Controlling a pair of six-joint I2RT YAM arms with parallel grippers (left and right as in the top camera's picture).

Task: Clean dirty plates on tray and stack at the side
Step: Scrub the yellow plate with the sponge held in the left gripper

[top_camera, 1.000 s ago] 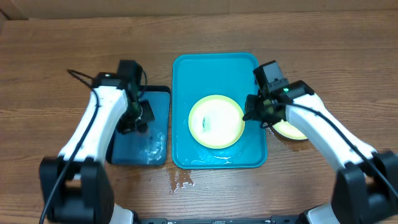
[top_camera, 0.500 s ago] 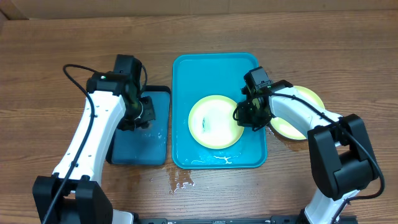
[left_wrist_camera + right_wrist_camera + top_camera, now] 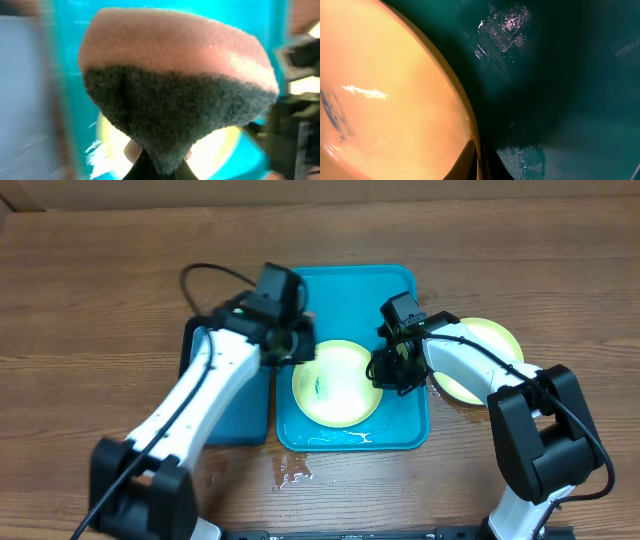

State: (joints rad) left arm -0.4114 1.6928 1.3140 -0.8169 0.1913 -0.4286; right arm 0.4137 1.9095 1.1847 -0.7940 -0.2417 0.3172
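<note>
A yellow-green rimmed plate [image 3: 335, 385] with a dark smudge lies in the turquoise tray [image 3: 345, 285]. My right gripper [image 3: 383, 368] is shut on that plate's right rim; the rim shows between its fingers in the right wrist view [image 3: 479, 160]. My left gripper [image 3: 300, 345] is shut on a sponge [image 3: 175, 85], pink on top and dark below, just over the plate's upper-left edge. Another yellow-green plate [image 3: 480, 365] lies on the table right of the tray, partly hidden by my right arm. A light blue rimmed plate does not show.
A smaller blue tray [image 3: 225, 415] with a dark rim lies left of the turquoise tray, partly under my left arm. Water is spilled on the table [image 3: 295, 470] in front of the tray. The table is brown wood.
My left arm lifted the sponge out of the small blue tray and swung right over the turquoise tray. My right gripper closed in on the plate's right rim; the plate slid slightly left.
</note>
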